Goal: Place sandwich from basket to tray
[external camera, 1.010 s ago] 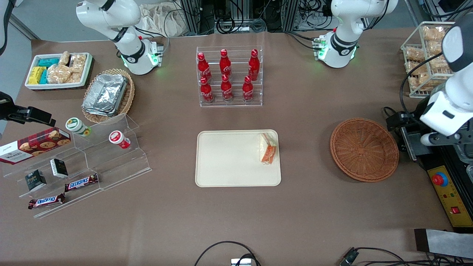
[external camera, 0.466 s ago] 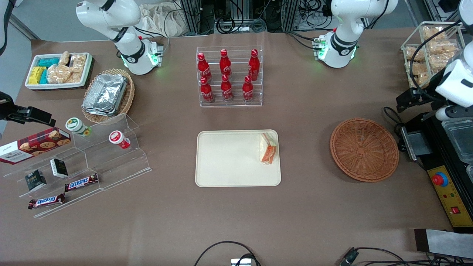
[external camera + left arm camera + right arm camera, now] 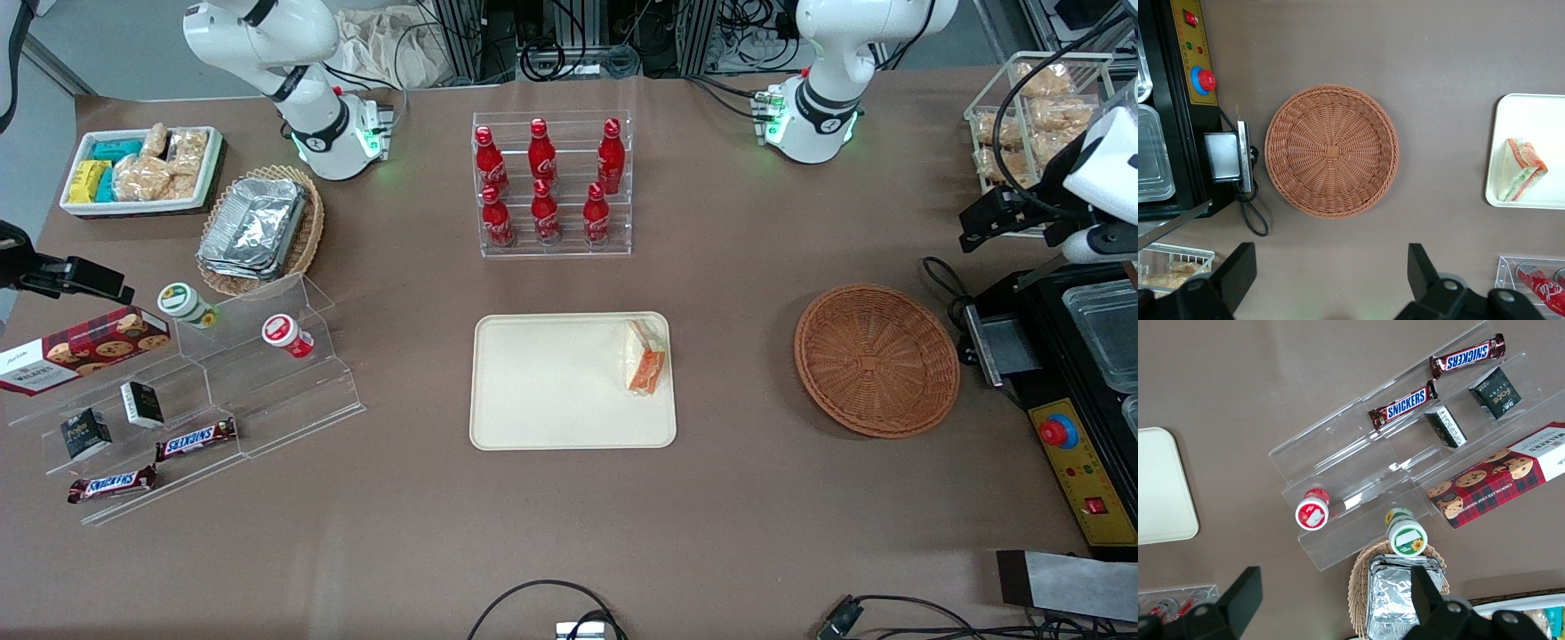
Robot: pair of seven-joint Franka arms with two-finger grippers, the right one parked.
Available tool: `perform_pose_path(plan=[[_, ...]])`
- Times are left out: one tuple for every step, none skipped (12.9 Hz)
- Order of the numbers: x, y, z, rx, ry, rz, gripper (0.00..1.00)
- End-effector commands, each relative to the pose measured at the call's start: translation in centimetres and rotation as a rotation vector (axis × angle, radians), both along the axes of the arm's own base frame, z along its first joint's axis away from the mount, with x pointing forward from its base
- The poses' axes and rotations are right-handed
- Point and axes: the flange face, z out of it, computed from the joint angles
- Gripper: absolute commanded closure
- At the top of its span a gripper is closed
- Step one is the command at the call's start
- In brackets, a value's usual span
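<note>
With the wrapped triangular sandwich (image 3: 645, 358) near the cream rectangular tray's (image 3: 533, 427) rim, I hold my empty, wide-spread end effector (image 3: 1331, 283) high; nudging could tip it off.

A brown sheet covers the desk (image 3: 569, 533), lit evenly, with soft shadows. Along the frame's top edge stand metal posts (image 3: 462, 36) with tangled cables (image 3: 569, 44) and a crumpled cloth (image 3: 382, 44); grey floor (image 3: 107, 44) shows at the upper corner. A black control box (image 3: 1067, 444) with a red button sits at the working arm's end. The pincer (image 3: 1330, 257) hangs there above the desk, fingers spread.
</note>
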Motion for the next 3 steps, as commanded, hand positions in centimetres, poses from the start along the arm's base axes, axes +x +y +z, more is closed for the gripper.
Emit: perform_pose_path(plan=[[-0.17, -0.04, 0.48, -0.017, 0.01, -0.009, 0.0], [-0.17, -0.04, 0.55, -0.017, 0.009, -0.01, 0.0], [-0.17, -0.04, 0.48, -0.017, 0.01, -0.01, 0.0]])
